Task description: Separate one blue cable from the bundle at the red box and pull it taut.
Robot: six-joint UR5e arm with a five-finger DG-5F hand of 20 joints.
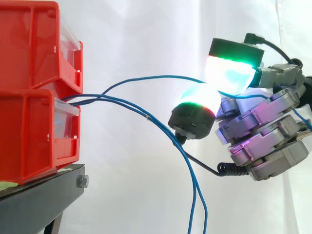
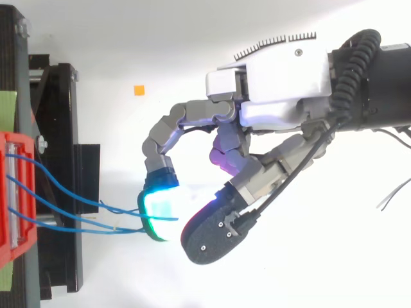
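Side view: hand (image 1: pixel 265 136) is sitting right of centre with fingers curled, pinching one blue cable (image 1: pixel 146 77) between two glowing pads (image 1: pixel 233 73). That cable is arcing from the gap between the stacked red bins (image 1: pixel 29 122) at the left edge up and across to the pads. It's riding above the rest of the bundle (image 1: pixel 148 118), which is sagging and running out the bottom of the frame.

My read: the high pinch is holding the picked strand clear of the others so a pull loads only it. It's bowing, so not taut yet.

Top view: hand (image 2: pixel 282 90) is lying across centre frame from the right edge. The strands are fanning out from the red bins at lower left and converging at the cyan-green pad, so they're hard to tell apart there. Actual contact is washing out in the pad glow, so I'm judging it clamped, not seeing it. Cable roots inside the bins are hidden, and the sagging ends are cut off at the bottom edge.
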